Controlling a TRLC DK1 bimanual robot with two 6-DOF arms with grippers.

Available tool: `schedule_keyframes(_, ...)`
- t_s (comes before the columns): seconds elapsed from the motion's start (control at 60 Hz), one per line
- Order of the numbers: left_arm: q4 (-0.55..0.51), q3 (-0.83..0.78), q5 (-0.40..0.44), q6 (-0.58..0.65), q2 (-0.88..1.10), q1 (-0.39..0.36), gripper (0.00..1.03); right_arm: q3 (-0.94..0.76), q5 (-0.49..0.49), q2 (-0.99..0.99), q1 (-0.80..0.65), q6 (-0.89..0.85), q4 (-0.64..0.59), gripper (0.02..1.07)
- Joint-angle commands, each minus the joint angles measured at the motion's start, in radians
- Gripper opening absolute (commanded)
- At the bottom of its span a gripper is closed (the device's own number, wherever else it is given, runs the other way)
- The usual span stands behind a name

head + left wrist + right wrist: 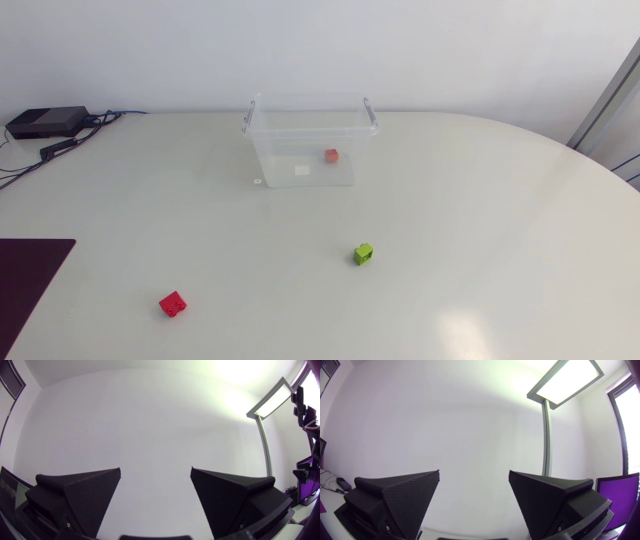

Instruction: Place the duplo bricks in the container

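Container (280,162): orange brick (331,155) inside. Green brick (363,254) and red brick (173,303) on table (480,220), well apart. Left gripper (155,485), right gripper (474,485): jaws apart.

I count three duplo bricks: one red brick (173,304) lower left, one green brick (363,254) below centre, one orange brick (331,155) inside the single clear container (262,150). A pale patch (302,170) beside it might be a fourth.

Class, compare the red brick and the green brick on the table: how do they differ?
The red brick is red, the green brick lime. The red brick lies farther from the container than the green brick. Both sit on the table, outside it.
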Motion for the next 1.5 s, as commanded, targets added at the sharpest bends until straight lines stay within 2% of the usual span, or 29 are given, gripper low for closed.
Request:
schedule_keyframes(0.0,-0.031,0.045,-0.004,-0.019,0.07,-0.009,0.98,0.053,0.014,0.053,0.022,0.007,-0.035,1.02)
schedule_keyframes(0.183,-0.128,0.087,-0.004,-0.015,0.181,-0.012,0.98,0.128,0.017,0.149,0.079,0.033,-0.178,1.02)
schedule_keyframes(0.317,-0.199,0.119,-0.004,-0.014,0.244,-0.012,0.97,0.131,0.017,0.192,0.113,0.033,-0.212,1.02)
schedule_keyframes(0.467,-0.36,0.202,-0.004,-0.012,0.363,-0.01,0.96,0.168,0.016,0.277,0.119,0.031,-0.267,1.02)
schedule_keyframes(0.683,-0.539,0.263,-0.004,-0.005,0.481,-0.01,0.96,0.324,0.008,0.459,0.119,0.063,-0.52,1.02)
schedule_keyframes(1.05,-0.87,0.314,-0.003,0.006,0.656,-0.036,0.98,0.341,-0.067,0.565,0.119,0.111,-0.706,1.02)
schedule_keyframes(1.4,-1.048,0.28,-0.003,0.037,0.733,-0.038,0.99,0.349,-0.118,0.671,0.101,0.116,-0.902,1.02)
schedule_keyframes(1.483,-1.119,0.263,-0.003,0.095,0.767,-0.043,0.99,0.333,-0.172,0.695,0.091,0.114,-0.941,1.02)
